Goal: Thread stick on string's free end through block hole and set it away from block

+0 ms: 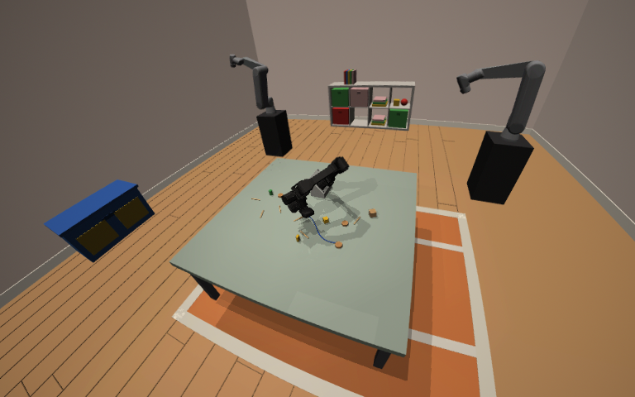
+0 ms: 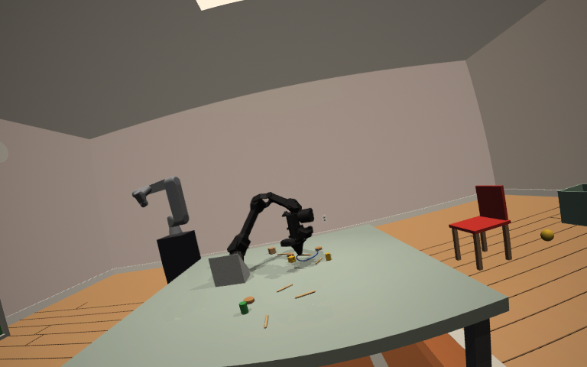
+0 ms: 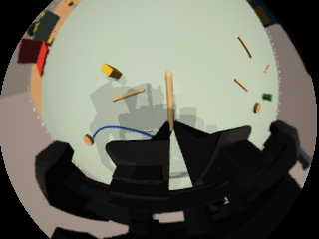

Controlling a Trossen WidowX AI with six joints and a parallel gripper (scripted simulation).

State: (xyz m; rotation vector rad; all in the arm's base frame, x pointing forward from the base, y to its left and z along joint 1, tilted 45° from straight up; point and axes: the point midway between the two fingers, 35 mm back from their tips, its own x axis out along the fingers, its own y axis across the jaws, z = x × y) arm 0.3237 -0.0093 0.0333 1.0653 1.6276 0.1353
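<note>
The thin wooden stick (image 1: pixel 298 218) (image 2: pixel 306 254) (image 3: pixel 169 95) is held near one end in my gripper (image 1: pixel 308 215) (image 2: pixel 299 253) (image 3: pixel 172 129), which is shut on it. It points away from the fingertips, a little above the table. The blue string (image 1: pixel 319 234) (image 2: pixel 306 260) (image 3: pixel 117 128) curves from the fingertips to the round wooden button (image 1: pixel 338 245) (image 2: pixel 318 248) (image 3: pixel 88 140). The small wooden block (image 1: pixel 372 212) (image 2: pixel 271 250) stands apart from my gripper, to its right in the top view; its hole is too small to make out. The block is out of sight in the wrist view.
One yellow block (image 1: pixel 325 219) (image 2: pixel 291 258) is close to my gripper; another (image 1: pixel 297 237) (image 2: pixel 328 257) (image 3: pixel 110 70) lies beside a loose stick (image 1: pixel 303 235) (image 3: pixel 128 95). A second disc (image 1: pixel 345 223) lies near another loose stick (image 1: pixel 356 220). A green cylinder (image 1: pixel 270 192) (image 2: pixel 243 307) and grey box (image 1: pixel 320 190) (image 2: pixel 228 271) are farther off.
</note>
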